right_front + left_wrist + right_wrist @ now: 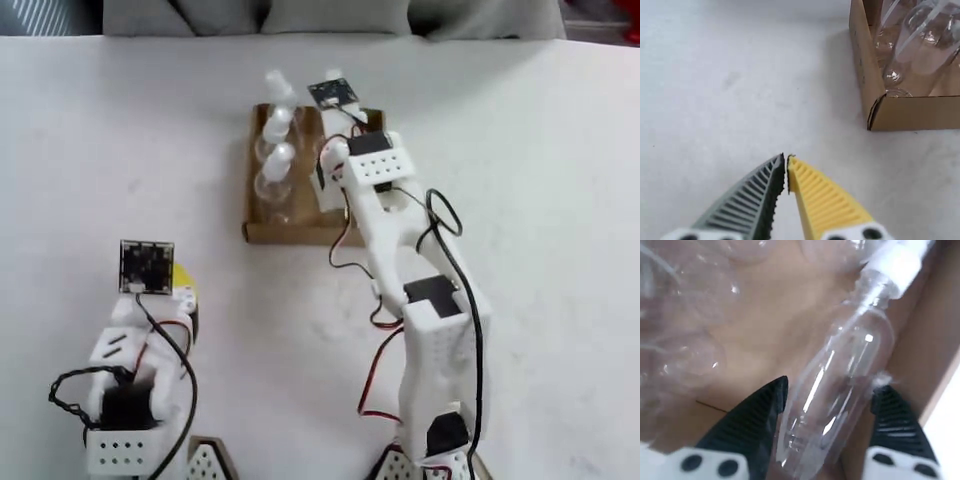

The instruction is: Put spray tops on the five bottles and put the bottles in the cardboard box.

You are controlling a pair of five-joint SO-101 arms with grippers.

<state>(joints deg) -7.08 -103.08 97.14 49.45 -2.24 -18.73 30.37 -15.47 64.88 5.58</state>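
The cardboard box (256, 232) sits mid-table with several clear bottles (276, 165) lying in it, white spray tops (281, 120) on them. My right gripper (332, 172) is down inside the box's right side. Its black fingers (762, 412) close on either side of a clear bottle (840, 385) with a white spray top (897, 262), which slants over the box floor (775, 330). My left gripper (787, 167) hovers low over bare table near the box's front left corner (875, 112). Its grey and yellow fingertips touch with nothing between them.
The right arm (420, 300) stretches from the near edge to the box, with loose wires beside it. The left arm's base (125, 420) stands at the near left. Open white table (120, 140) lies left of and behind the box.
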